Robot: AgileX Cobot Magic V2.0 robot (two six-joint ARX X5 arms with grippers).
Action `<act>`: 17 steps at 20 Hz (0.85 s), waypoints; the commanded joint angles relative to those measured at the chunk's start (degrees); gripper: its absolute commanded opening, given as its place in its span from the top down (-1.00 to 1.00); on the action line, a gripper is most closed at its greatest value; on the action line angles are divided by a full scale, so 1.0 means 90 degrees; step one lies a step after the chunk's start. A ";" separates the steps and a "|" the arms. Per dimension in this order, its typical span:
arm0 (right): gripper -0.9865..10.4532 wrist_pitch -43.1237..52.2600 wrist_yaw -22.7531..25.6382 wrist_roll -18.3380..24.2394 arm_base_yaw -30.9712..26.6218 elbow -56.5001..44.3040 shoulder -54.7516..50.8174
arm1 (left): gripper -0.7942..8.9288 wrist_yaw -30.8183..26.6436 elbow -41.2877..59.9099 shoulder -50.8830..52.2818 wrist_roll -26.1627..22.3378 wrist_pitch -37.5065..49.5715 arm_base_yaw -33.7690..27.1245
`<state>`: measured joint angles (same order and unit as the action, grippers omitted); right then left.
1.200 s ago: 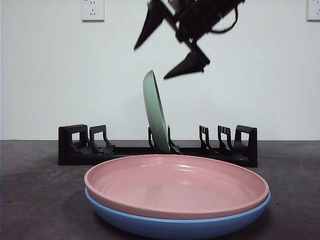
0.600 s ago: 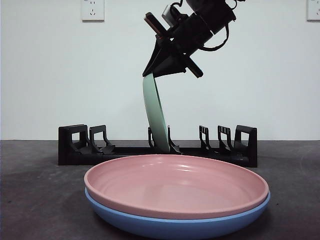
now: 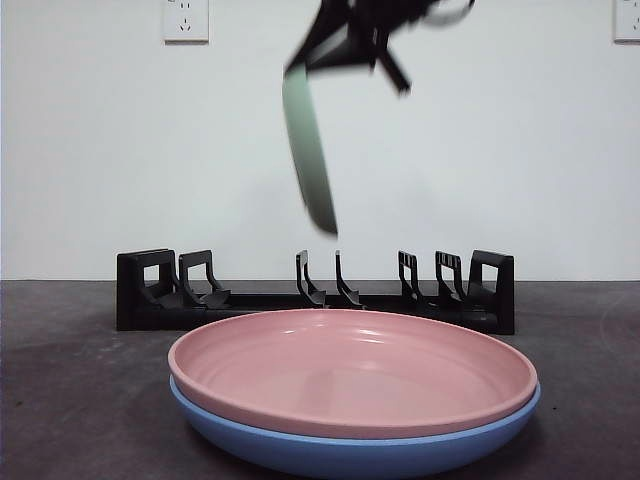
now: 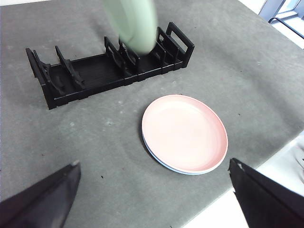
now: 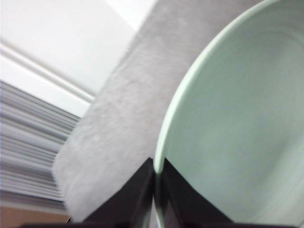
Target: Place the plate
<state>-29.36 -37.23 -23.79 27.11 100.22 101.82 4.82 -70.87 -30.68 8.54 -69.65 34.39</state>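
Nearest us, a pink plate [image 3: 352, 368] sits stacked on a blue plate [image 3: 350, 450] on the dark grey table [image 3: 70, 400]. Beyond stands the black rack [image 3: 315, 290]. Above its middle slots, clear of it, our right gripper [image 3: 345, 45] pinches the green plate [image 3: 308, 150] by its rim, edge-down. We judge this the carrying step; next, a steady lowering. Our left gripper [image 4: 152, 199] waits, jaws spread wide, holding nothing. A white wall [image 3: 520, 150] with outlets stands behind.

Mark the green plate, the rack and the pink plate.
green plate [image 3: 308, 150], front view, middle of its edge-on body
rack [image 3: 140, 290], front view, left end block
pink plate [image 4: 211, 123], left wrist view, rim
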 commanded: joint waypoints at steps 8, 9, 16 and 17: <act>0.81 -0.2810 0.1661 0.1707 0.1280 0.0192 -0.1518 | -0.18 0.0005 -0.0107 -0.0005 -0.0265 0.0153 0.0044; 0.81 -0.3036 0.1855 0.1766 0.1452 0.0192 -0.1605 | -0.19 0.0005 -0.0107 -0.0005 -0.0294 0.0189 0.0044; 0.81 -0.4121 0.3961 0.1858 0.3393 -0.0187 -0.1877 | -0.18 0.0005 -0.0107 -0.0005 -0.0398 0.0223 0.0044; 0.81 -0.4102 0.4240 0.1804 0.3699 -0.0333 -0.1875 | -0.18 0.0005 -0.0107 -0.0005 -0.0398 0.0223 0.0044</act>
<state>-66.67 0.34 -7.77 59.48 96.18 84.40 4.82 -70.87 -30.68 5.52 -68.31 34.39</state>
